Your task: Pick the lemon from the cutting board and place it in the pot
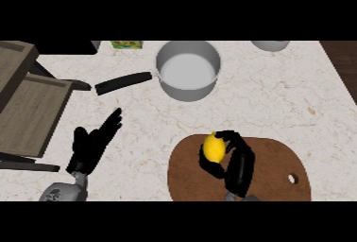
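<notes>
1. On the cutting board [268, 163], near its top left edge, sits the yellow lemon [214, 147]. The board is brown and round and lies near the front edge of the counter [293, 94].
2. The right hand [235, 156] is on the lemon. Its fingers curl over the top and its thumb goes under, so it is grasping the lemon.
3. The lemon looks like it is on the board or just above it. I cannot tell which.
4. The pot [188, 71] is grey, open on top, and has nothing inside. It stands near the back edge of the counter, well apart from the board. Its black handle [123, 82] sticks out to the left.
5. The left hand [94, 142] rests near the front left of the counter. Its fingers are straight and hold nothing.
6. I think the step now is the pick. The hand has the lemon, but the carry is not yet done.
7. Next the hand should lift the lemon up, move it toward the back, over the pot's rim, and only then let go.
</notes>
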Robot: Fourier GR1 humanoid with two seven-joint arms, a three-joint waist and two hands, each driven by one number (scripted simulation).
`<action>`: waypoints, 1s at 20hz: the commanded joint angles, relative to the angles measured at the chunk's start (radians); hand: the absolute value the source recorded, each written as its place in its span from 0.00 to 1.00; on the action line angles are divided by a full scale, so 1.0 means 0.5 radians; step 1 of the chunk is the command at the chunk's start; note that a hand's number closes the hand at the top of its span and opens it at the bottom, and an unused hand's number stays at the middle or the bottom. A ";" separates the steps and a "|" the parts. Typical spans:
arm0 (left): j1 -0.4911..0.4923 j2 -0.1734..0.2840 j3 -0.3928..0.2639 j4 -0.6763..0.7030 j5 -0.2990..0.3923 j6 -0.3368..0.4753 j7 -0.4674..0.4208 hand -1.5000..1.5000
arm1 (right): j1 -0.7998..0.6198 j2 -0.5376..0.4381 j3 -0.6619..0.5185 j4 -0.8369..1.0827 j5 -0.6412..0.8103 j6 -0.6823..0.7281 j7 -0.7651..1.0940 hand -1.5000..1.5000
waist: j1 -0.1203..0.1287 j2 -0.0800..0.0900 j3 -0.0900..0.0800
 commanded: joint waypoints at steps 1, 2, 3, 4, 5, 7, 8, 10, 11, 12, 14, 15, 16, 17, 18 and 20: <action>-0.013 -0.019 -0.010 0.017 -0.029 0.026 -0.021 0.50 | -0.213 0.008 -0.012 0.030 0.346 0.022 0.448 1.00 | -0.005 -0.001 -0.002; -0.005 -0.003 -0.021 0.029 -0.015 -0.020 -0.008 0.50 | -0.352 0.008 -0.126 0.026 0.383 0.174 0.528 1.00 | -0.009 -0.002 -0.004; -0.001 0.013 0.007 -0.002 0.025 -0.038 0.026 0.50 | -0.354 0.008 -0.066 0.055 0.502 0.137 0.679 1.00 | 0.002 -0.006 0.001; 0.009 -0.007 0.000 -0.005 -0.016 0.016 -0.008 0.50 | -0.433 0.008 -0.131 0.046 0.573 0.295 0.760 1.00 | -0.010 -0.012 -0.001; -0.020 0.002 0.007 0.018 -0.004 0.000 0.035 0.50 | -0.553 0.008 -0.149 0.073 0.599 0.410 0.864 1.00 | -0.003 -0.008 -0.001; 0.026 -0.016 -0.023 -0.004 -0.005 -0.013 0.004 0.50 | -0.743 0.009 -0.172 0.150 0.722 0.555 1.119 1.00 | 0.028 -0.009 0.001; -0.021 0.013 -0.004 -0.023 0.013 -0.044 0.015 0.50 | -0.874 0.009 -0.193 0.142 0.749 0.681 1.260 1.00 | 0.027 -0.009 0.004; 0.031 -0.015 -0.024 0.018 -0.029 -0.004 -0.038 0.50 | -1.061 0.009 -0.211 0.147 0.865 0.947 1.490 1.00 | 0.012 -0.010 0.006; -0.049 -0.030 -0.033 -0.046 0.016 -0.032 0.080 0.50 | -1.182 0.009 -0.181 0.194 0.872 1.031 1.622 1.00 | 0.035 -0.007 0.010; 0.008 -0.004 -0.017 0.016 0.003 -0.049 -0.022 0.50 | -1.334 0.009 -0.214 0.243 0.857 1.165 1.716 1.00 | 0.059 0.001 0.008; -0.089 -0.050 -0.030 0.034 0.007 -0.044 0.000 0.50 | -1.585 0.009 -0.191 0.409 0.822 1.261 1.895 1.00 | 0.093 0.022 0.014; -0.069 -0.059 -0.043 0.011 -0.049 0.017 -0.004 0.50 | -1.612 0.009 -0.093 0.405 0.826 1.273 2.026 1.00 | 0.079 0.015 0.017; -0.041 0.002 -0.010 0.030 0.009 -0.088 -0.052 0.50 | -1.729 0.009 -0.090 0.472 0.764 1.342 2.064 1.00 | 0.097 0.021 0.017; -0.117 -0.011 -0.008 0.051 -0.020 -0.045 -0.002 0.50 | -1.861 0.009 -0.155 0.622 0.704 1.366 2.021 1.00 | 0.110 0.032 0.017; -0.053 0.035 -0.007 -0.021 0.032 -0.126 0.020 0.50 | -1.893 0.009 -0.163 0.752 0.678 1.385 1.991 1.00 | 0.135 0.035 0.018; -0.094 0.022 -0.001 0.044 0.007 -0.104 -0.004 0.50 | -1.991 0.009 -0.126 0.861 0.700 1.605 2.063 1.00 | 0.113 0.033 0.016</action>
